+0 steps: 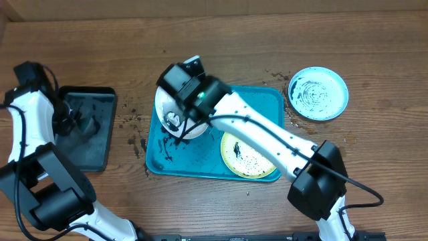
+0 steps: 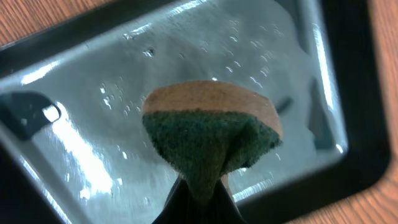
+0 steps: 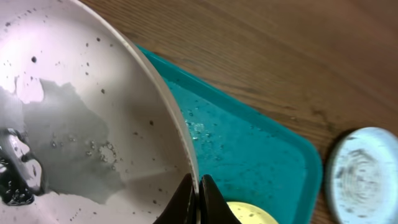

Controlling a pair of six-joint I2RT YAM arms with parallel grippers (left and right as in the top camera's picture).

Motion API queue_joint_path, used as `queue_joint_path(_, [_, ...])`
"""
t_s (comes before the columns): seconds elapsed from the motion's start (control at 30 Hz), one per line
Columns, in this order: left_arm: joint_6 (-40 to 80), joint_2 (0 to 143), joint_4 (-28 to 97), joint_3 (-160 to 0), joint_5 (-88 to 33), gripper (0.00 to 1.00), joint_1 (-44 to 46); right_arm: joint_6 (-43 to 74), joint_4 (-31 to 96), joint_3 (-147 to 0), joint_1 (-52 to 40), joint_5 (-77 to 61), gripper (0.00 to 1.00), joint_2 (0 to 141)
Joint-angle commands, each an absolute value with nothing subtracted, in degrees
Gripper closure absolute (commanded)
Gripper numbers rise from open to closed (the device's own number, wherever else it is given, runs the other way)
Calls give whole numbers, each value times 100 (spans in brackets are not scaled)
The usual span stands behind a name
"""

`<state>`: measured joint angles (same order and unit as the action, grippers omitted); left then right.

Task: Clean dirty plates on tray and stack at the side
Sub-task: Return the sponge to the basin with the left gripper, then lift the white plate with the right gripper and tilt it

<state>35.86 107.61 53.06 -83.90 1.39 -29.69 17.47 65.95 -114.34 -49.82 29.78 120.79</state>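
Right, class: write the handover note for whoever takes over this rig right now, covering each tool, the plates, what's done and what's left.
Left tool: shut on the sponge, over the wet black tray.
Right tool: pinching the white plate by its rim, at the left end of the turquoise tray.
Yellow-green plate: on the tray, speckled.
Light blue plate: off the tray on the table, smeared.
Done: no plate looks clean, no stack.
Left: scrub all three, stack them aside.
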Motion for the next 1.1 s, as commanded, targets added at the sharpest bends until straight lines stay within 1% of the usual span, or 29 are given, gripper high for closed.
queue_joint_path(0.0, [3511,10866,4807,-7992,58,96,-3286,1706,6705,-11625,-5247,4344,96,12084])
queue_joint_path(0.2, [3511,10866,4147,-7553,60,96,-3345,1599,7026,-11625,-5516,5443,96,12081])
queue_joint_path(0.43, [3511,10871,4040,-7467,34,93,-3334,1573,7041,-11625,-5658,5955,96,12081])
queue_joint_path(0.53, [3511,10871,4042,-7465,-12,80,-3334,1555,7043,-11625,-5669,5955,96,12081])
queue_joint_path(0.57, [3511,10871,4045,-7465,-10,72,-3334,1531,7041,-11625,-5669,5953,96,12081])
queue_joint_path(0.67, [3511,10871,4045,-7465,-80,58,-3334,1448,7039,-11625,-5669,5957,96,12081])
queue_joint_path(0.77, [3514,10868,3970,-7472,-325,40,-3334,1288,7037,-11625,-5666,5964,96,12081])
queue_joint_path(0.8, [3509,10868,3905,-7474,-414,36,-3334,1160,7032,-11625,-5669,6055,96,12081])
queue_joint_path(0.83, [3507,10868,3859,-7476,-499,34,-3334,1063,7019,-11625,-5669,6217,96,12081])
queue_joint_path(0.87, [3507,10868,3833,-7481,-572,33,-3334,985,7013,-11625,-5669,6289,96,12081])
queue_joint_path(0.97, [3507,10868,3758,-7485,-886,32,-3334,185,6928,-11625,-5669,6410,96,12081])
queue_joint_path(1.0, [3511,10868,3745,-7485,-937,28,-3334,-73,6906,-11625,-5669,6412,96,12081])
queue_joint_path(1.03, [3511,10868,3741,-7485,-1063,17,-3334,-460,6812,-11625,-5669,6580,96,12081])
queue_joint_path(1.07, [3514,10868,3743,-7485,-1063,12,-3334,-502,6746,-11625,-5669,6757,96,12081])
